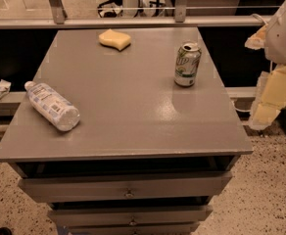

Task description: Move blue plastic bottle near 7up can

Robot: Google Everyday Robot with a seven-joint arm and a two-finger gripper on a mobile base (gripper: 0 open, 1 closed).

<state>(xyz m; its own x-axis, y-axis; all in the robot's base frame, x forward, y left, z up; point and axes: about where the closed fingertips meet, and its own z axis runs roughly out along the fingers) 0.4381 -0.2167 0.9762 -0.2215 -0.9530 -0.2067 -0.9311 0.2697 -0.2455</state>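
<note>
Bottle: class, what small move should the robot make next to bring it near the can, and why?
Probably swing the claw left over the cabinet towards the bottle. The bottle lies on its side near the top's left edge, far from the upright can at the right rear. The claw hangs off the cabinet's right side, touching neither.

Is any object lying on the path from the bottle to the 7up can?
Nothing visible. Bare table top separates blue plastic bottle and 7up can; the sponge lies farther back. The end effector hangs beyond the table's right edge.
</note>
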